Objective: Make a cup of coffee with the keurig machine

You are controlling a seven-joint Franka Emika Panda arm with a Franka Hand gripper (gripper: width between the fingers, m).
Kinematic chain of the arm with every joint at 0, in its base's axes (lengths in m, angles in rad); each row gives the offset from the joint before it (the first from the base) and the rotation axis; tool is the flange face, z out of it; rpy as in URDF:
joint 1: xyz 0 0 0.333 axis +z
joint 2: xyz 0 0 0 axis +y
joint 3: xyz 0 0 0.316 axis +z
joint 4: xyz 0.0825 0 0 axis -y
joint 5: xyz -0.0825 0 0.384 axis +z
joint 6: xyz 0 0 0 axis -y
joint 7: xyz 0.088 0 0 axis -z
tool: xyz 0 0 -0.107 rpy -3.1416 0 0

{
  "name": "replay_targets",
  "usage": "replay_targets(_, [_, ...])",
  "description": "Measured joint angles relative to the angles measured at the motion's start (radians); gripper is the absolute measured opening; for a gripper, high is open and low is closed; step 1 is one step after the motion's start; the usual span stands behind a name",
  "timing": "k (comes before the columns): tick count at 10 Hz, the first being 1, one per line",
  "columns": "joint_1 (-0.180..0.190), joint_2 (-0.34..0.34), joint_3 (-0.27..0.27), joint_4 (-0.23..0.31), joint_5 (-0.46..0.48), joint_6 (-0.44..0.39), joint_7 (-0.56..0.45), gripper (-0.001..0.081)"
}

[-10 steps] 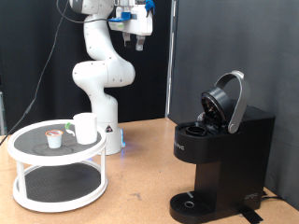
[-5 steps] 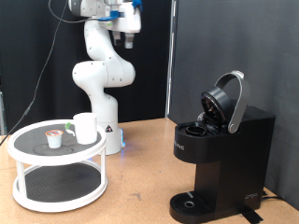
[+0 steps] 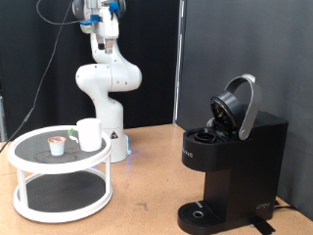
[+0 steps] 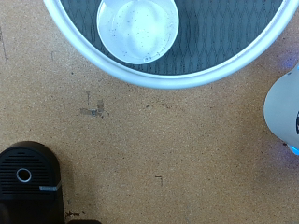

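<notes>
High at the exterior view's top left, the arm's two-finger gripper point(image 3: 104, 39) hangs well above the round white two-tier tray point(image 3: 39, 160); it is open, and nothing is visibly held. On the tray's upper shelf stands the plain white cylindrical mug point(image 3: 89, 134), empty as the wrist view shows point(image 4: 138, 28), beside a small red-marked pod point(image 3: 58, 145). Well apart on the brown desk point(image 3: 147, 181), at the right, the boxy matte-black keurig machine point(image 3: 230, 166) stands with its rounded lid raised, probably to receive a pod; its round drip base point(image 3: 201, 211) carries no mug yet.
</notes>
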Motion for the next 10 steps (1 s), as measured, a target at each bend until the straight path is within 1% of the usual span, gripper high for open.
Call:
replay_targets(1, [0.000,-0.001,-0.004,0.000,0.000,0.001,-0.012,0.0734])
replay_targets(3, [-0.006,-0.011,-0.036,-0.002,-0.016,0.005,-0.047,0.0734])
replay_targets(6, [-0.048,-0.011,-0.113,-0.001,-0.072,0.001,-0.084,0.0734])
replay_targets(8, [-0.064,0.006,-0.166,0.010,-0.112,0.001,-0.128,0.0734])
replay_targets(10, [-0.065,0.047,-0.205,0.039,-0.123,0.013,-0.149,0.0734])
